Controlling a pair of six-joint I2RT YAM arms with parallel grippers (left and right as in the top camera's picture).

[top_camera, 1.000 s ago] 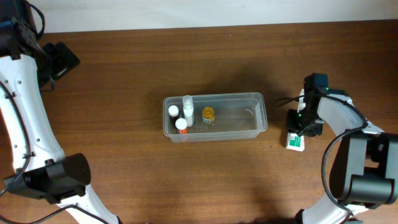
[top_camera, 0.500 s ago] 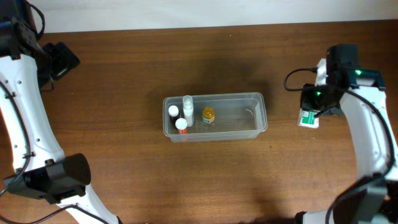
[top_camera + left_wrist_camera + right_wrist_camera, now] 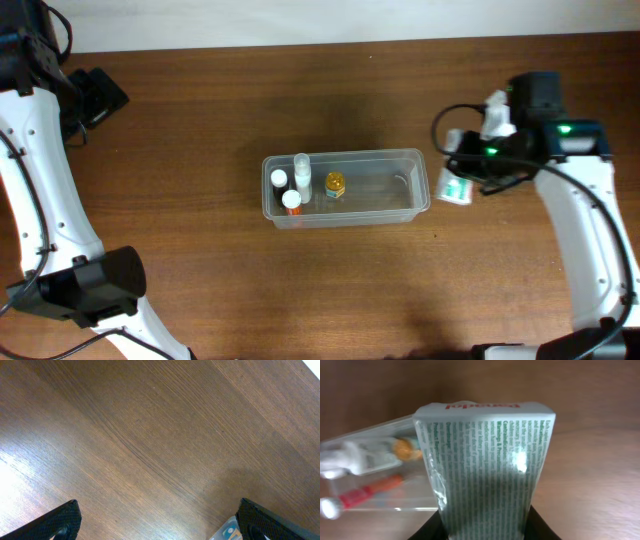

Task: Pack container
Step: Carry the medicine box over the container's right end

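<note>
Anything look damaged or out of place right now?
The white-and-green carton box in the right gripper shows a crumpled crease down its left edge in the right wrist view. The clear plastic container looks fine.

Right wrist: white-and-green printed carton box (image 3: 487, 470), lower end cropped by bottom edge; clear plastic rectangular tub (image 3: 412, 497) and small bottles (image 3: 350, 456) behind it, blurred. Left wrist: left gripper (image 3: 159, 522), only two black fingertips (image 3: 60, 522) showing, cropped at lower corners

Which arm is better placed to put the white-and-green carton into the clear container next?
Right. The right gripper holds the carton just beside the container; the left gripper is open, empty and far from both.
</note>
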